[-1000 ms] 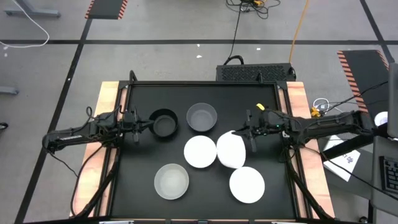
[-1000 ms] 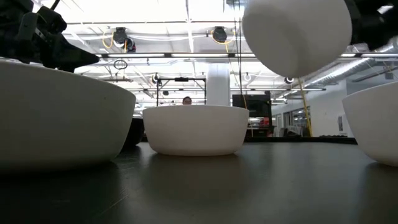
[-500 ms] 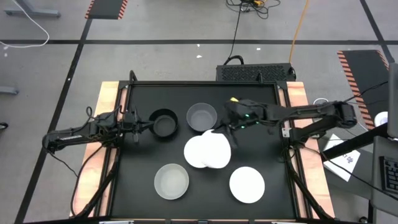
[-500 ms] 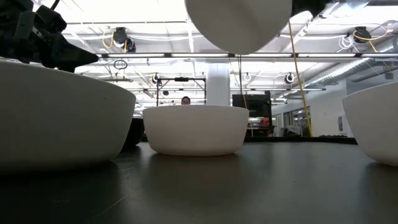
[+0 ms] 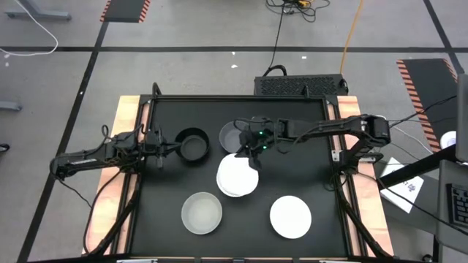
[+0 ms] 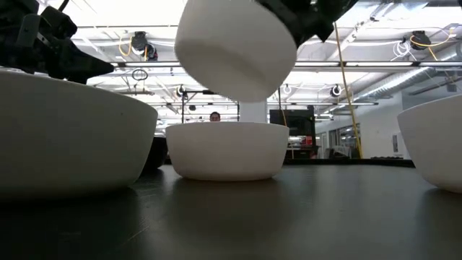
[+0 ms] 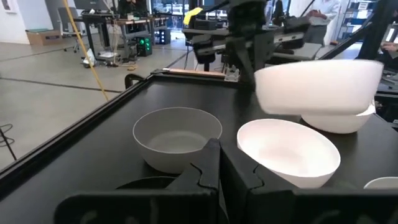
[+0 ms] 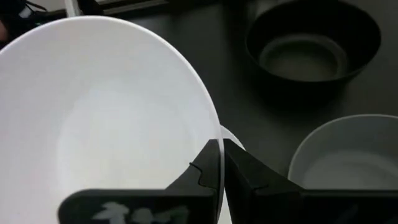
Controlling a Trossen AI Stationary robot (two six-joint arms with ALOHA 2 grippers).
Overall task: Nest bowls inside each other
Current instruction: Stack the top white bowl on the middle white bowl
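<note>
My right gripper [image 5: 254, 151] is shut on a white bowl [image 6: 234, 47] and holds it in the air over another white bowl [image 6: 227, 150], which rests on its base at the mat's middle. On the far side of these stand a grey bowl [image 5: 238, 136] and a black bowl [image 5: 193, 144]. A pale grey bowl [image 5: 202, 212] and a third white bowl [image 5: 290, 216] sit nearer the front. My left gripper [image 5: 170, 146] waits shut and level, just left of the black bowl. My right gripper pinches the held bowl's rim [image 8: 210, 138], one finger inside the bowl and one outside. It comes from the table's right side, slanting down. The bowl is lifted clear, opening up and a little tilted, above the middle white bowl.
The black mat [image 5: 164, 197] lies in a raised frame with wooden strips at the left and right. Bare mat shows along the near edge and at the far right corner. A person shows far off in the room behind the table.
My right gripper has carried the white bowl toward the table's left, from beside the middle white bowl to above it. The bowl, tipped on its side before, now hangs nearer level with its opening up.
</note>
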